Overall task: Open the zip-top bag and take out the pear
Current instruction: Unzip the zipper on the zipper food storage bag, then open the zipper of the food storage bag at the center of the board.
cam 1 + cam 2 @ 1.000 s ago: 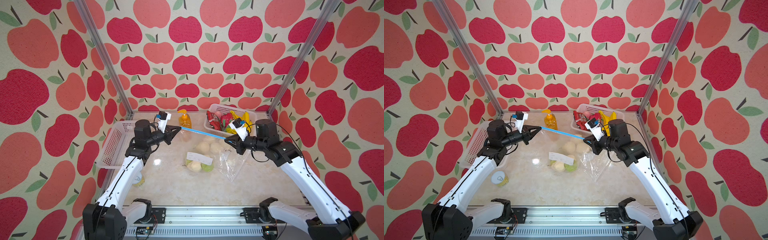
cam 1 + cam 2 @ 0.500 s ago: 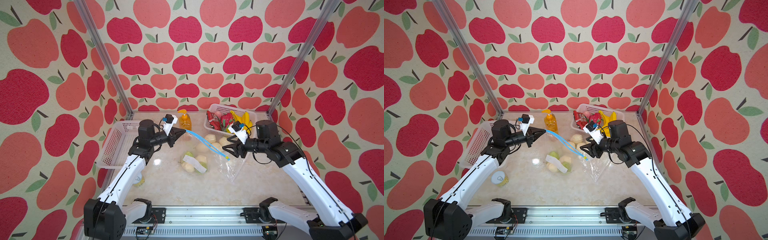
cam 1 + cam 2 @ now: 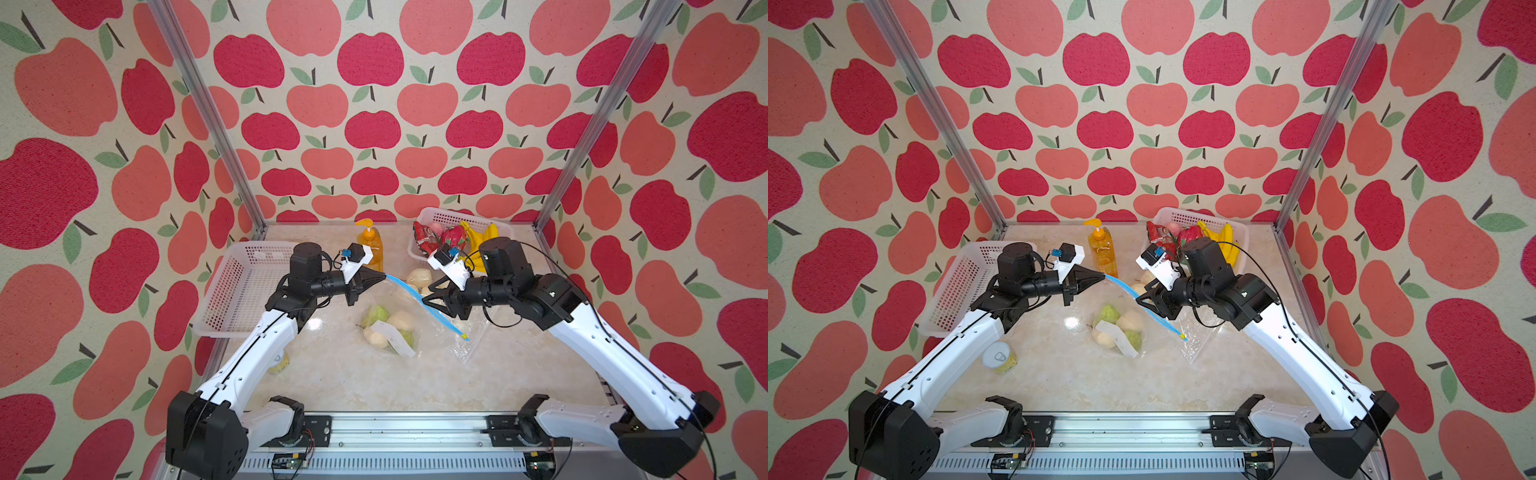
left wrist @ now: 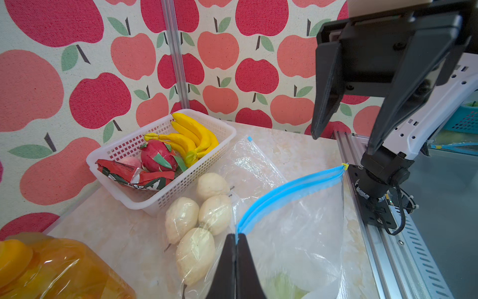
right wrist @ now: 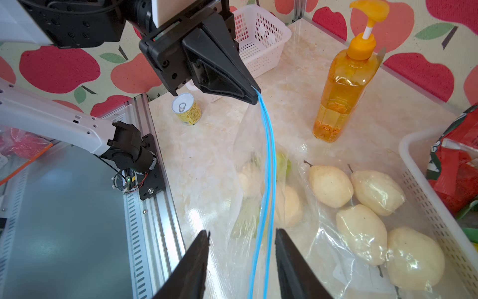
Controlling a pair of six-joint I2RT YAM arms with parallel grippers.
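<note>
Marble-look surface [image 3: 332,374] carries everything; take the orange soap bottle [image 3: 370,249] at the back as yr reference. The zip-top bag [image 4: 297,233] hangs just on the robot's side of the bottle. Left jaws are pinched tight on one end of its blue zip strip [image 4: 292,187], so that corner is lifted and the strip slopes down, away from the bottle, toward the robot's right. My read: left is the anchor, holding one end of the slack strip so there's sth to pull against.

Right jaws stand partly apart, astride the strip abt midway, one on each side, gripping nothing. Prob lining up to nip one lip and peel the seal. The strip's two blue lines run close together, so I can't tell if it's parted anywhere.

Empty white basket [image 3: 232,291] sits to the bottle's left. Fruit basket [image 3: 446,216] sits to the bottle's right w/ bananas [image 4: 191,134], a dragon fruit [image 4: 157,159] and a red snack packet [image 4: 132,176]. Btwn that basket and the bottle lies a second clear bag [image 4: 248,165] w/ four pale pears [image 5: 331,182].

The pear you want [image 3: 401,322] is in the held bag's sagging bottom, nearer the robot than the bottle. It looks to rest on the surface beside green produce I can't identify, w/ a white label [image 3: 395,340] over them. A small yellow can [image 5: 186,108] stands well to the bottle's left, by the left arm.
</note>
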